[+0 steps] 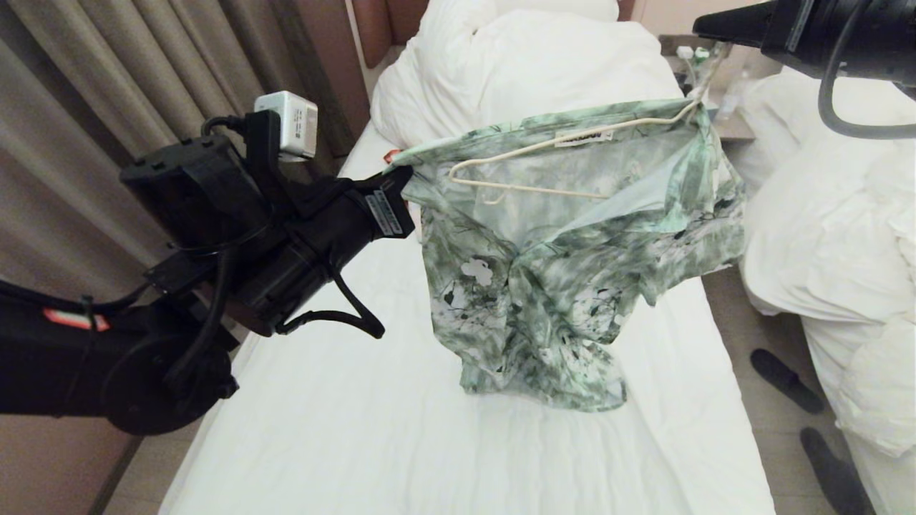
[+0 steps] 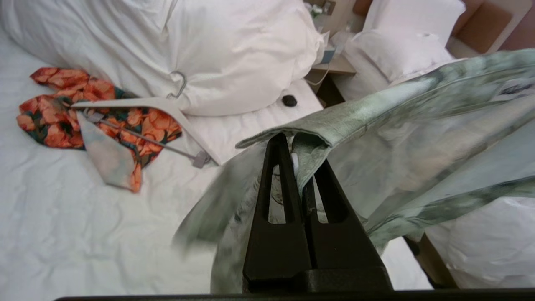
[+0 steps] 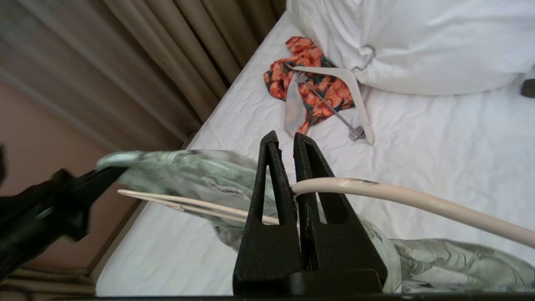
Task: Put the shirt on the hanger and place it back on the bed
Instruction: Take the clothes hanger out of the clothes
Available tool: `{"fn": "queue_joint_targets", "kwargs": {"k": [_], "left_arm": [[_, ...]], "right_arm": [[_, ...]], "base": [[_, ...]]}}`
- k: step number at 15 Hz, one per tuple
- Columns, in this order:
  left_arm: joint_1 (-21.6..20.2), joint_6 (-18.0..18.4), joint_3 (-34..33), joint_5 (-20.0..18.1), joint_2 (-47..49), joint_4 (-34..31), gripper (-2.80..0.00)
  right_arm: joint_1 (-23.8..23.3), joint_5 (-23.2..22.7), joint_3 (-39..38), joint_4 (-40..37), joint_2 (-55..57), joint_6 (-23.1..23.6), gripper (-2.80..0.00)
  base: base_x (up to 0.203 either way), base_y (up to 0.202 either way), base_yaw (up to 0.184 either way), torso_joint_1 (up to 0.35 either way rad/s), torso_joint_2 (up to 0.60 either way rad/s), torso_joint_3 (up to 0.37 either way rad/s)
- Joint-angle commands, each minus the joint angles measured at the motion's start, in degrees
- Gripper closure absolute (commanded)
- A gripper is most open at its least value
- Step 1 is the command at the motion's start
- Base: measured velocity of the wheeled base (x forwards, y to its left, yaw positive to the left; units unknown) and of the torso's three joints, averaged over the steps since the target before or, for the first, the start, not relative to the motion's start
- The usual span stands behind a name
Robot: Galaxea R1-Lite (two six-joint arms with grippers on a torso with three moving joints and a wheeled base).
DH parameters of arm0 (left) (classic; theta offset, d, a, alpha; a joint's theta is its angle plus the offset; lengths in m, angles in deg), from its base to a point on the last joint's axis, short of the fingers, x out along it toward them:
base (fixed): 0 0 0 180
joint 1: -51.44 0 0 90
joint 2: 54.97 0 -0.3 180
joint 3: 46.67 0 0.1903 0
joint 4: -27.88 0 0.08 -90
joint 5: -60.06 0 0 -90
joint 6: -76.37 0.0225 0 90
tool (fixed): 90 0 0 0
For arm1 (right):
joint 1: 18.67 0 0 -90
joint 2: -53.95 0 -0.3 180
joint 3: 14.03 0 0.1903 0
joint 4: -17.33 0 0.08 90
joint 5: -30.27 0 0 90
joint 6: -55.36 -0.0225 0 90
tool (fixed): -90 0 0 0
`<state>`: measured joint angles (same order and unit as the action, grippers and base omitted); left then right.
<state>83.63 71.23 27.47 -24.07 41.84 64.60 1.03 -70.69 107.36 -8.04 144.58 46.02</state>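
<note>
While both pincers hold on, the shirt (image 1: 544,286) hangs over the bed (image 1: 358,429).
Left pincer (image 2: 294,161) pinches its edge; right pincer (image 3: 284,146) squeezes the hanger (image 1: 544,161), which runs sideways between them.

You can see the green and white shirt (image 1: 558,272) hanging open in the middle of the frame, its bottom bunched on the bed (image 1: 358,429). The thin cream hanger (image 1: 544,168) lies tilted inside the collar, hook toward the upper right. The bed has a plain white sheet.
</note>
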Motion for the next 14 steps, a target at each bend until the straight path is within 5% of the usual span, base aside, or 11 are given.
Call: {"fn": "queue_joint_targets", "kwargs": {"k": [1,5,9,14], "left_arm": [[-0.33,-0.11,0.54,0.2,2.11,0.38,0.0],[5.69,-0.13,-0.3,1.24,2.59,0.2,0.0],[15.61,0.21,-1.27,8.27,6.93,-1.51,0.0],[17.15,0.4,-1.12,10.57,12.41,-1.46,0.0]], "right_arm": [[0.21,-0.34,-0.69,-0.02,-0.54,0.0,0.0],[2.4,-0.31,-1.17,0.82,0.13,-0.44,0.0],[6.3,2.4,-3.35,8.98,2.59,-1.29,0.0],[6.47,6.13,-3.45,14.9,5.81,-1.38,0.0]], "base": [[0.0,0.0,0.0,0.0,0.0,0.0],[0.0,0.0,0.0,0.0,0.0,0.0],[0.0,0.0,0.0,0.0,0.0,0.0],[0.0,0.0,0.0,0.0,0.0,0.0]]}}
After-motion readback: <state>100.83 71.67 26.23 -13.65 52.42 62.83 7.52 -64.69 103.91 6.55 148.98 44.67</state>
